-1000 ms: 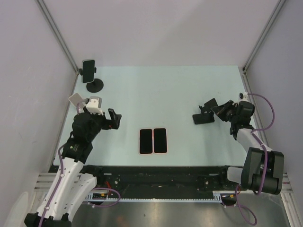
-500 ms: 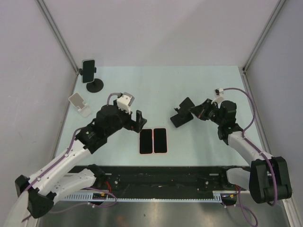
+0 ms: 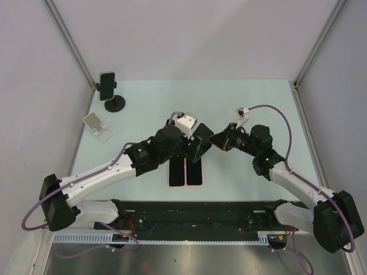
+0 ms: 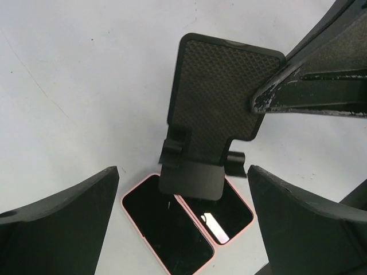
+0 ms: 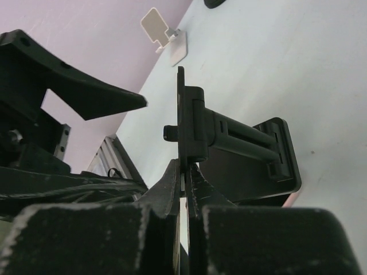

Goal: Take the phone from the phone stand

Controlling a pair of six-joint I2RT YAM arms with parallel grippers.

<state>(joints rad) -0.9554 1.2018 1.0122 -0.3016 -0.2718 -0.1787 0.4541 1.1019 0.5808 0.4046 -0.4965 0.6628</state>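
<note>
A black folding phone stand (image 3: pixel 203 136) hangs in the air at the table's middle, its textured back plate (image 4: pixel 223 91) upright and its base (image 4: pixel 192 179) over two pink-cased phones (image 4: pixel 166 229) (image 4: pixel 229 213) lying flat, screens up. My right gripper (image 3: pixel 216 140) is shut on the plate's edge (image 5: pixel 184 166). My left gripper (image 4: pixel 183 229) is open, its jaws wide on either side of the stand's base and the phones, touching nothing. A third dark phone (image 3: pixel 107 83) sits clamped in a black round-based holder (image 3: pixel 114 104) at the back left, far from both grippers.
A small empty white stand (image 3: pixel 96 126) sits near the left wall, also seen in the right wrist view (image 5: pixel 164 34). Purple walls close the left, right and back. A black rail (image 3: pixel 195 209) runs along the near edge.
Both arms have swung in to the middle. The right gripper carried the black stand left, over the flat phones. The left gripper moved from the left side to the phones.
</note>
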